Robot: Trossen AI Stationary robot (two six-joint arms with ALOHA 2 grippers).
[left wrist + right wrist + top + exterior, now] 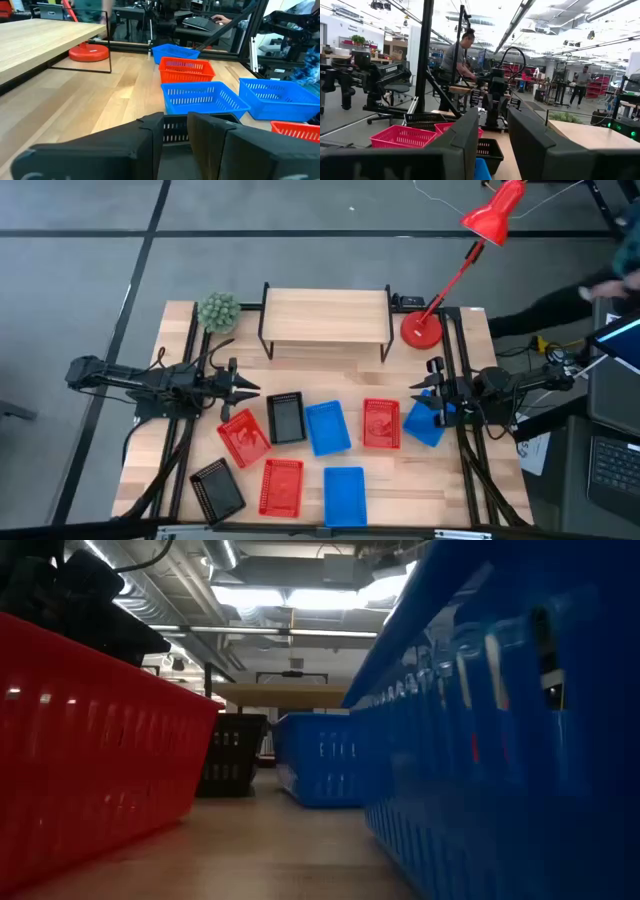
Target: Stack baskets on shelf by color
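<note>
The shelf (325,315), a light wood plank on thin black legs, stands at the table's far middle with nothing on it. Several baskets lie on the table in front of it: red (243,435), black (286,418), blue (326,427), red (380,423) and blue (425,423) in one row, then black (217,488), red (282,485) and blue (345,495) nearer the front edge. My left gripper (250,388) is open, level, just left of the row, facing the black basket (172,131). My right gripper (428,392) is open, level, over the rightmost blue basket (481,171).
A red desk lamp's base (421,328) stands right of the shelf, and a green plant ball (218,310) left of it. Black frame rails (185,370) run along both table sides. Bare wood lies between the shelf and the baskets. A person (457,55) stands beyond the table.
</note>
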